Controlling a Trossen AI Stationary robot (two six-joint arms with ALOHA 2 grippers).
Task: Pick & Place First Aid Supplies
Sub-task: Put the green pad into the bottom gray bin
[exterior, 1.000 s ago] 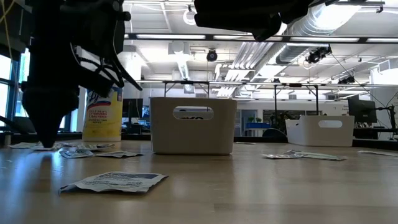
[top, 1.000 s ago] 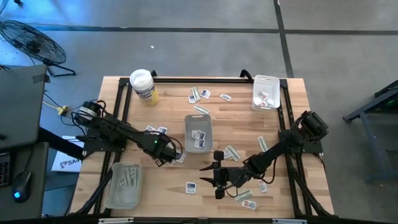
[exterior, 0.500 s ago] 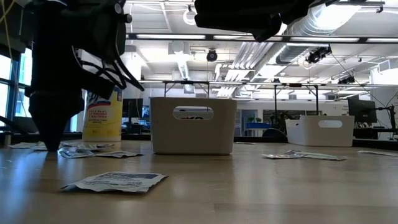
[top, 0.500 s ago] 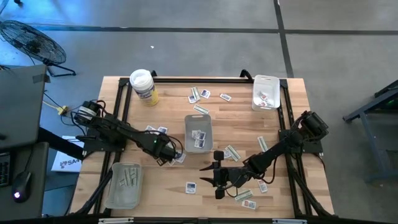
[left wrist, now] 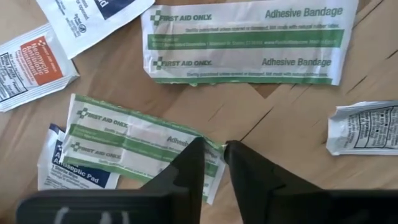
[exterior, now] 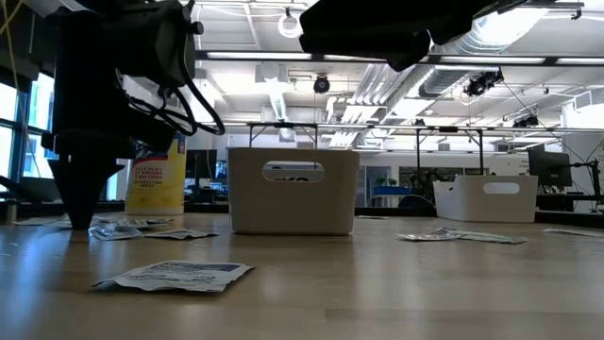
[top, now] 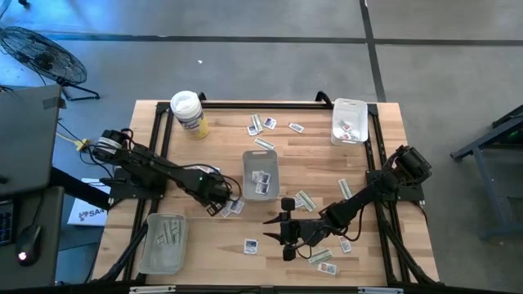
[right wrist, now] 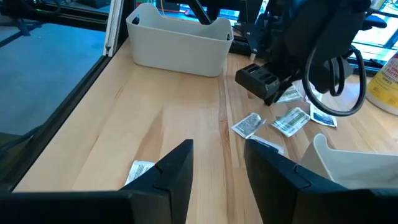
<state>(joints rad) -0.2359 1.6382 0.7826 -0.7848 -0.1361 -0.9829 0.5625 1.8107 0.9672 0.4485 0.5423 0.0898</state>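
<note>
Small flat packets lie scattered on the wooden table (top: 221, 122): white squarish ones (top: 251, 245) and green-striped bandage strips (left wrist: 249, 40). My left gripper (top: 221, 208) stands near the table's middle, left of the centre tray, pointing down with its tip at the table (exterior: 80, 222). It is closing on one bandage strip (left wrist: 134, 140). That strip lies flat, partly over a blue-printed packet (left wrist: 62, 171). My right gripper (top: 274, 233) hovers open near the near edge (right wrist: 217, 152), touching nothing. My left gripper is about to pinch the bandage strip by its end edge (left wrist: 213, 148) between the two fingers (left wrist: 193, 158). They come from above, pointing down. The rest of the strip lies flat on the table.
Three grey-white trays stand on the table: one at the centre (top: 261, 173) with white packets, one near left (top: 163, 241) with strips, one far right (top: 350, 121). A white-lidded tub (top: 189, 114) stands far left. More packets (top: 323, 257) lie near my right arm and at the far side (top: 261, 124).
My left gripper has dipped slightly, bringing its tip down among the packets. Its forearm has hardly moved. The right arm has kept still.
</note>
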